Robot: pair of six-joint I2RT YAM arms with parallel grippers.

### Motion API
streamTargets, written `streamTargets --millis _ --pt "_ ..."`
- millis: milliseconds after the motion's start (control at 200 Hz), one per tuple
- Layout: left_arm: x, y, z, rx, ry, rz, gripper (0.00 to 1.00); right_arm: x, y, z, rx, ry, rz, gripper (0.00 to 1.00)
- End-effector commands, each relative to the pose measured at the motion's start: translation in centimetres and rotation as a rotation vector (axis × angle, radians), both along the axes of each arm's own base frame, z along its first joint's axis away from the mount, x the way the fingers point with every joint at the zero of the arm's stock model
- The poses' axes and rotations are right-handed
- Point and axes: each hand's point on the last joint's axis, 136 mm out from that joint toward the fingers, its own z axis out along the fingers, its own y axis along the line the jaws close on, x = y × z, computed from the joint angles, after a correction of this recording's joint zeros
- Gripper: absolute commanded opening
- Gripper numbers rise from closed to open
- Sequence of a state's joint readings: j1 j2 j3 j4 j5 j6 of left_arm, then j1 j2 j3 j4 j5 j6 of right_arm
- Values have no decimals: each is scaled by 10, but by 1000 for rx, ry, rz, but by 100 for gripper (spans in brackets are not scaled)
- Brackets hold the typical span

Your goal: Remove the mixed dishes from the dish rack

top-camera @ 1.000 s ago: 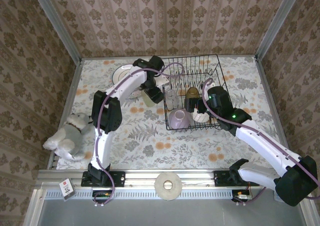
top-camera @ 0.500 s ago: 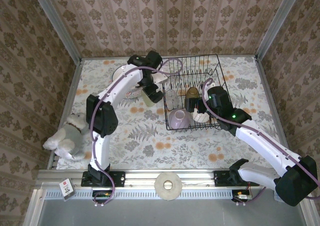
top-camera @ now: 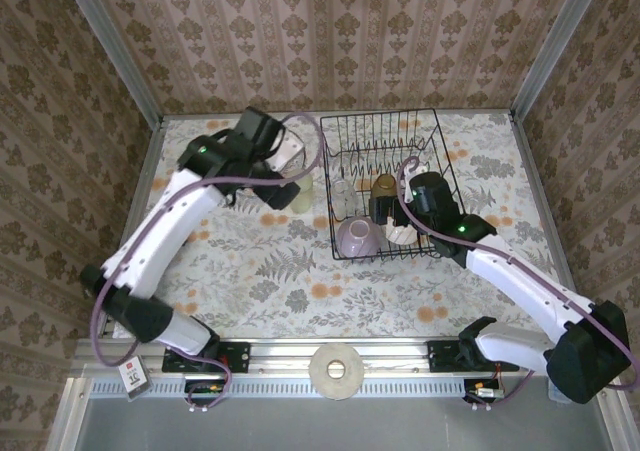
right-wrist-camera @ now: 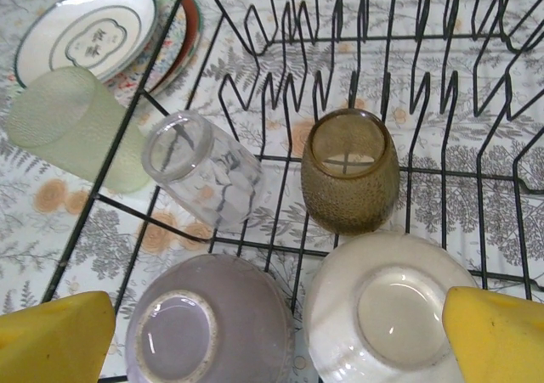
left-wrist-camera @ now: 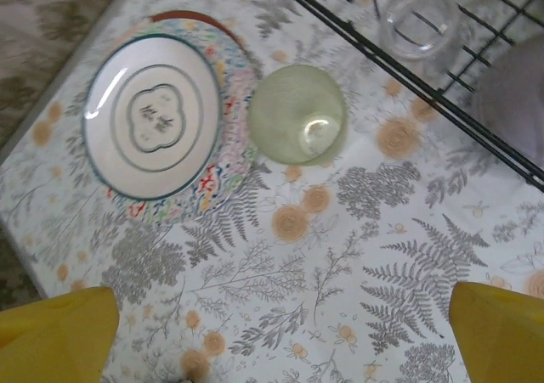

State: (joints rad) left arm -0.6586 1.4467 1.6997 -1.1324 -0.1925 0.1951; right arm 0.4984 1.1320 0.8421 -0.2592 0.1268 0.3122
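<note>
The black wire dish rack holds the lilac bowl, the cream bowl, the amber cup and the small clear glass. The bowls are upside down. My right gripper hovers open above the two bowls. Left of the rack, the pale green tumbler stands upside down on the table beside the stacked plates. My left gripper is open and empty above bare tablecloth, short of the tumbler.
A pale ring-shaped disc lies on the front rail between the arm bases. Papered walls with metal posts close in the table on three sides. The rack's upright prongs stand along its far half.
My left gripper has drawn back leftward from the tumbler, which stays on the table. The left arm's elbow has swung out to the left. The right arm has barely moved.
</note>
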Motion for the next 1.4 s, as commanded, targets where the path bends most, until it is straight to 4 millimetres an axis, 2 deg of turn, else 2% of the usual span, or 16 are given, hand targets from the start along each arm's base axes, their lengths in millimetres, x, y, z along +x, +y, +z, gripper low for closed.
streamTargets --millis 0,105,185,280,310,325,340,395,515,645,745,910,1150,1395 --pt "-10 20 10 -137 -43 123 100 5 -2 6 -33 -22 -15 100" --pt "-29 36 9 -290 -27 181 100 11 -4 14 -57 -10 -32 100" --pt "-43 44 5 -417 -30 188 100 16 -6 12 -90 33 -51 100" --pt "-65 35 9 -647 -37 126 100 28 -4 4 -135 115 -62 100" --pt "-74 28 11 -728 -21 81 100 33 -5 1 -162 141 -73 100" --pt "-80 23 14 -769 -13 49 100 35 -5 6 -166 136 -79 100" --pt "-84 19 16 -807 -5 20 100 36 -6 -6 -199 183 -82 100" --pt "-97 8 23 -924 12 -49 100 44 -7 -13 -244 224 -94 100" --pt "-123 -10 34 -1102 33 -225 100 57 -11 -26 -301 271 -108 100" --pt "-135 -12 42 -1212 -3 -302 100 67 -25 -44 -337 338 -150 98" --pt "-138 -11 39 -1217 -23 -314 100 71 -25 -55 -328 368 -150 98" --pt "-129 -10 28 -1196 -25 -278 100 78 -19 -73 -279 402 -120 99" --pt "-110 -22 16 -1244 71 -238 100 94 -5 -82 -216 407 -87 98" --pt "-102 -21 11 -1264 56 -206 100 108 -2 -93 -230 409 -96 94"
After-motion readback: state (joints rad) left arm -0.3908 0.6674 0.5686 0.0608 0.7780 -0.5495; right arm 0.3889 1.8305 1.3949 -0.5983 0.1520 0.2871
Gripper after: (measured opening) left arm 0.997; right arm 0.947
